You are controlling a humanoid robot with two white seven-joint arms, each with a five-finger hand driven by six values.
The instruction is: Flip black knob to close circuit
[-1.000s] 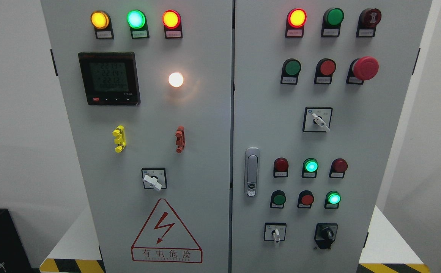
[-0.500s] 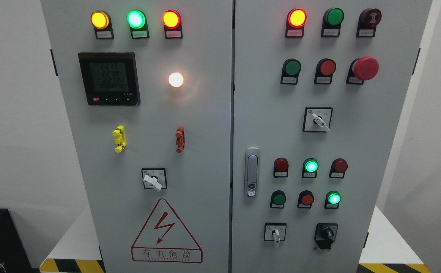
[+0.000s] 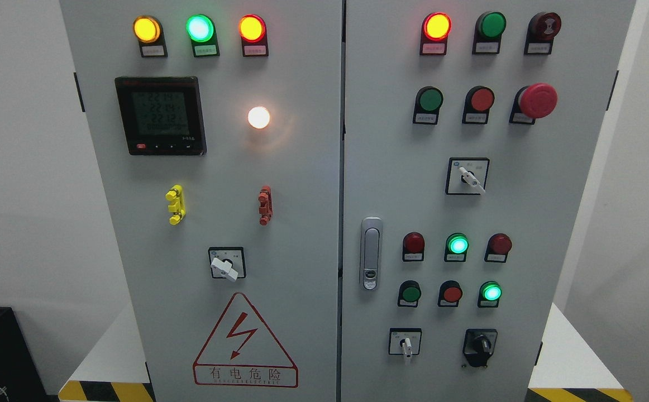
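A black rotary knob [image 3: 478, 347] sits at the lower right of the grey cabinet's right door [image 3: 458, 212], its handle pointing roughly down and slightly left. Left of it is a white-handled selector switch [image 3: 405, 342]. Neither of my hands shows anywhere in the head view.
The right door carries several lamps and push buttons, a red mushroom stop button [image 3: 537, 100], another white selector [image 3: 469, 177] and a door latch [image 3: 370, 253]. The left door has a meter [image 3: 161, 115], a lit white lamp [image 3: 258, 117], a white selector [image 3: 225, 264] and a shock warning sign [image 3: 243, 346].
Only the digits on the meter display have changed. The knob and switches stand as before.
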